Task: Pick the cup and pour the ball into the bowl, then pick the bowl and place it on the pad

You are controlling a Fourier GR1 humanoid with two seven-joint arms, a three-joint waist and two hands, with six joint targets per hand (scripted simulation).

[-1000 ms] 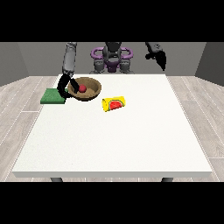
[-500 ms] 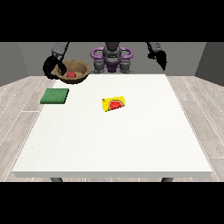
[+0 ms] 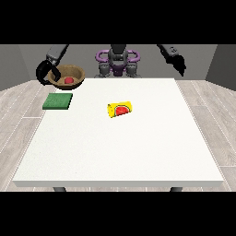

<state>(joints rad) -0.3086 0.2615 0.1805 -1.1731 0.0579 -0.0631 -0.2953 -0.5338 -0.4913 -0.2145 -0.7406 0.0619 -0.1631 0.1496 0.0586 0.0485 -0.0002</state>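
A brown bowl (image 3: 71,73) with a red ball (image 3: 68,79) inside hangs in the air above the table's far left corner. The hand at the view's left (image 3: 47,71) has its fingers curled round the bowl's left rim. Below and in front of the bowl, a green pad (image 3: 58,101) lies flat on the table. A yellow cup (image 3: 120,109) lies on its side near the table's middle, the red picture on its outside facing the camera. The hand at the view's right (image 3: 179,63) is raised off the table at the far right, fingers pointing down and holding nothing.
The white table (image 3: 124,147) spreads wide towards the camera. The robot's torso (image 3: 118,62) stands behind the far edge. Grey plank floor surrounds the table.
The bowl with the ball was lifted off the table beside the pad and carried up and to the left. The hand at the view's right has barely moved.
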